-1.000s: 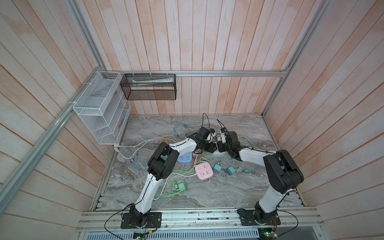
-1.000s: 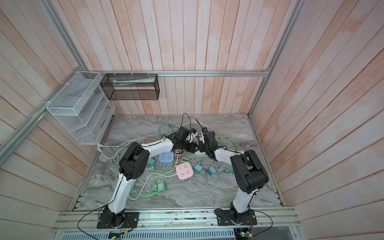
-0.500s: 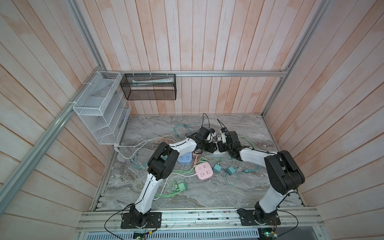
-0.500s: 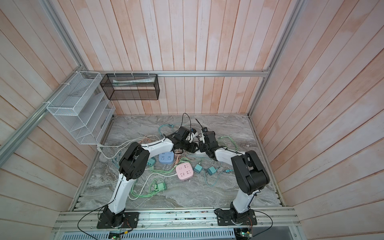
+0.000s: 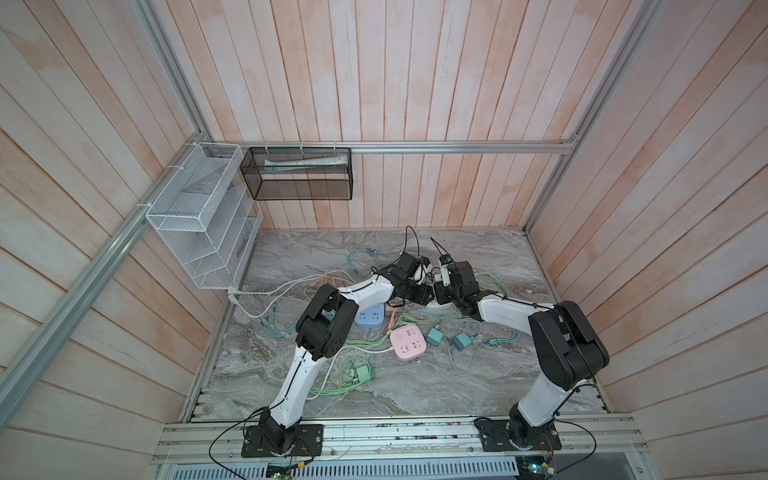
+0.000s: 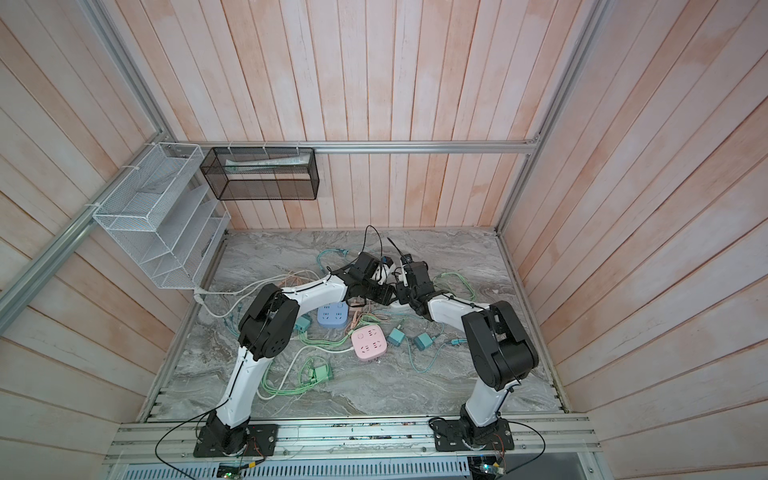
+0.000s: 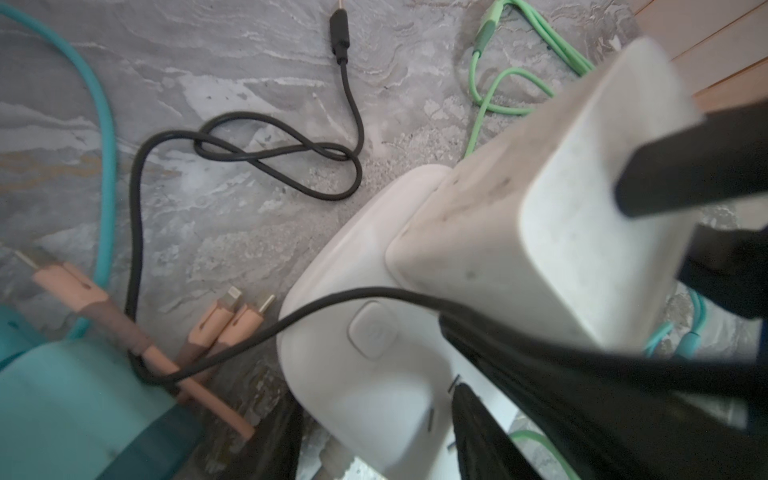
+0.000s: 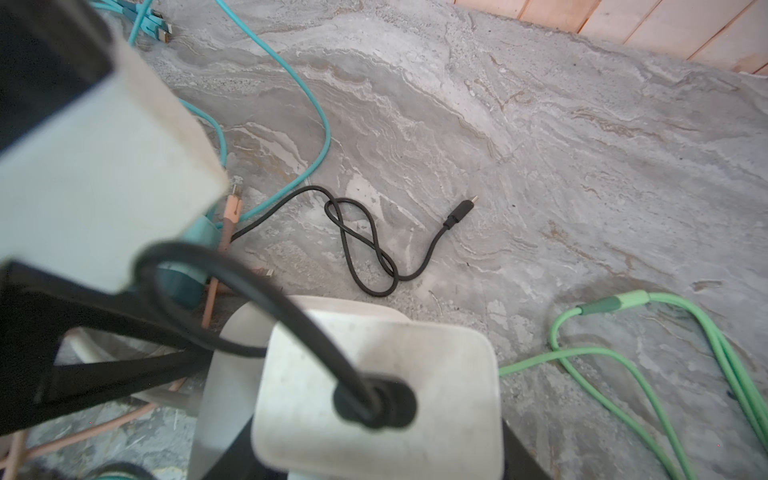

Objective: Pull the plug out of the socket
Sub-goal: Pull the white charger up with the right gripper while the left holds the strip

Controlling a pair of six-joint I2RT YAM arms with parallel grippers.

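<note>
We find both arms meeting over the middle of the table (image 5: 478,253), the left gripper (image 5: 425,294) and right gripper (image 5: 441,291) almost nose to nose. Under them the socket (image 5: 441,307), white, lies flat on the marble, and the white plug (image 7: 540,216) stands upright on its top face. We see no gap between the two, so the plug is not yet out. In the left wrist view the left fingers (image 7: 478,432) sit on either side of the socket's end, clamped on it. In the right wrist view the right fingers (image 8: 521,461) flank the plug, closed on its sides. A black cable (image 8: 365,249) enters the plug's top, then loops on the table just beyond the socket, its free end lying loose. Toward the near edge lie a pink socket (image 5: 408,341), a blue socket (image 5: 370,318) to its far left, teal adapters (image 5: 435,336) just right of the pink one, and a green adapter (image 5: 361,372) nearest of all. Green cords (image 8: 623,301) trail over the marble.
</note>
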